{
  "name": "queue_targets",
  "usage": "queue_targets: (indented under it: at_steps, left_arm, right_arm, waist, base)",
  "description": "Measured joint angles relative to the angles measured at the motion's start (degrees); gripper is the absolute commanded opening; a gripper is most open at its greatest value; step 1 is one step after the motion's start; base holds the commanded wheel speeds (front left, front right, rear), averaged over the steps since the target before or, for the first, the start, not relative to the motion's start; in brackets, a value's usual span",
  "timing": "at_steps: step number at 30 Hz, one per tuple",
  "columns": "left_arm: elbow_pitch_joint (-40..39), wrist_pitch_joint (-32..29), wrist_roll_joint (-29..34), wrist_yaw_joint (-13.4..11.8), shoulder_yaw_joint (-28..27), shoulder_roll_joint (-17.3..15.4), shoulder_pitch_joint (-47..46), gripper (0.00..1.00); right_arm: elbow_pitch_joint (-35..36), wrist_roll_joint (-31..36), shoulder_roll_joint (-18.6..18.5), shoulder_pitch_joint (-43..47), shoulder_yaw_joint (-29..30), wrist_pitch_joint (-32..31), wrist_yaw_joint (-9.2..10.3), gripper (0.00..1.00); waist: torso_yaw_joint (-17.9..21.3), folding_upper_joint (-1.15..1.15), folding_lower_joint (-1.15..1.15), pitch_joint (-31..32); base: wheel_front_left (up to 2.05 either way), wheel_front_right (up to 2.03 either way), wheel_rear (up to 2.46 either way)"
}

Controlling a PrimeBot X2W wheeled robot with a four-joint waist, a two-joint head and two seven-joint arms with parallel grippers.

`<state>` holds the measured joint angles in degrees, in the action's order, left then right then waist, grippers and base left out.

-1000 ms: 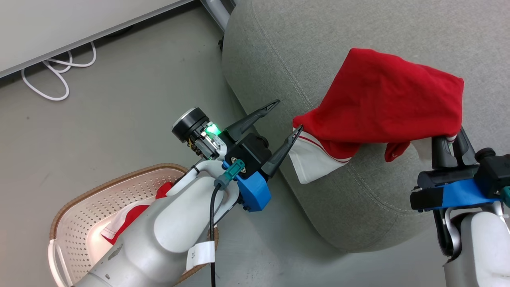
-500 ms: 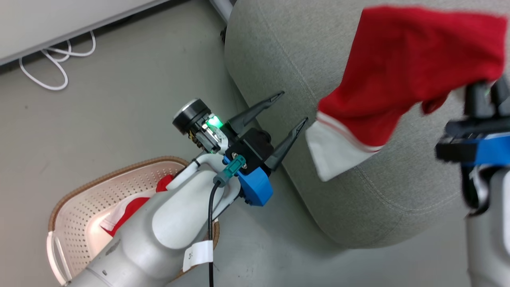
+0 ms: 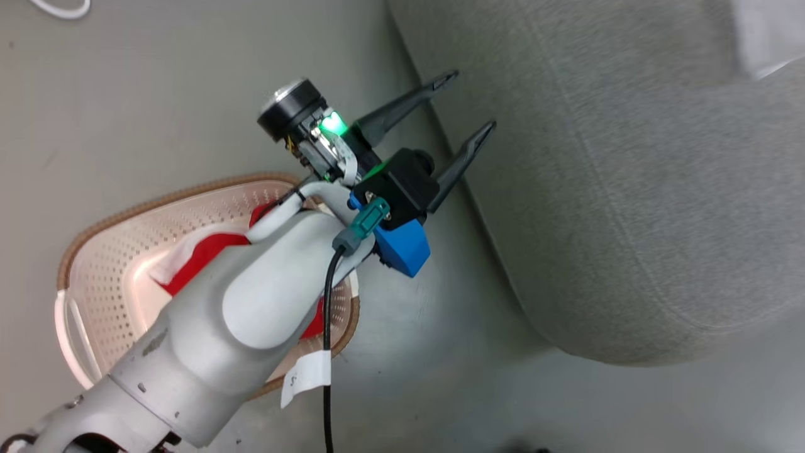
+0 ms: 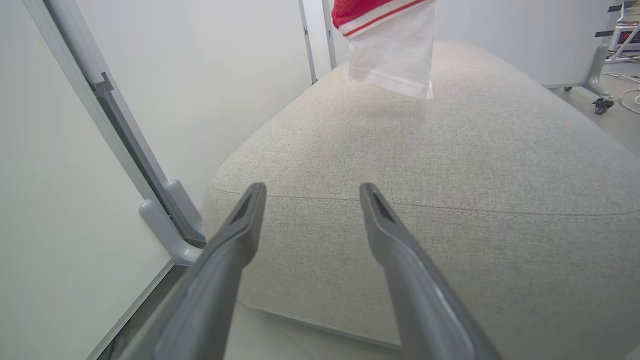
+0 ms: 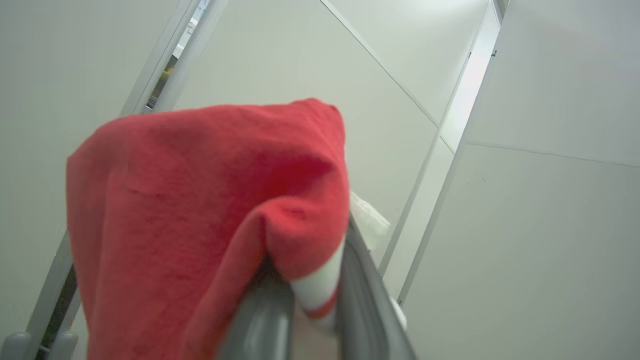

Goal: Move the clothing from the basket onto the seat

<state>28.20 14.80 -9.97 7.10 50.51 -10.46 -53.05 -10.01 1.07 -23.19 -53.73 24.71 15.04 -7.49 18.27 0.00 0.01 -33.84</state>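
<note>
My right gripper (image 5: 310,300) is shut on a red garment with white trim (image 5: 200,200), which drapes over its fingers in the right wrist view. In the left wrist view that garment's white hem (image 4: 392,55) hangs above the far part of the light-grey seat (image 4: 450,150). My left gripper (image 3: 468,100) is open and holds nothing, its fingertips at the seat's (image 3: 629,189) near edge. Behind my left forearm the cream basket (image 3: 119,214) stands on the floor with more red and white clothing (image 3: 207,251) in it, partly hidden by the arm.
The grey floor (image 3: 157,94) runs between basket and seat. A white wall panel with a grey frame foot (image 4: 165,225) stands close to the seat's left corner. A castor and cables (image 4: 602,105) lie past the seat at the far right.
The head camera has shifted, so the basket now sits higher in its view. My right gripper carried the red garment up and to the right, almost out of the head view. The left gripper stays open.
</note>
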Motion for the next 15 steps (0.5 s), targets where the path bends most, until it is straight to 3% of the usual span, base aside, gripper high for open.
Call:
queue_targets:
  at_steps: [4,8,15]
  left_arm:
    - [-0.8,-0.2,0.5,0.0,0.1,-0.4,-2.0,1.0]
    - [-1.7,-0.3,1.0,0.0,0.3,-0.6,-3.7,1.0]
    - [-2.5,-0.4,1.6,0.0,0.9,-0.8,-4.8,1.0]
  right_arm:
    - [-4.5,-0.4,-4.3,-3.9,2.1,0.0,0.0,0.0]
    - [-10.4,-0.1,-6.1,-5.6,2.8,0.0,0.0,0.0]
    - [-18.9,1.5,-3.9,-4.8,3.4,0.0,0.0,0.0]
  waist:
    - [-1.3,0.0,0.0,-3.8]
    - [-2.5,0.0,0.0,-7.4]
    - [-4.1,0.0,0.0,-11.6]
  base:
    - [0.0,0.0,0.0]
    - [0.0,0.0,0.0]
    - [0.0,0.0,0.0]
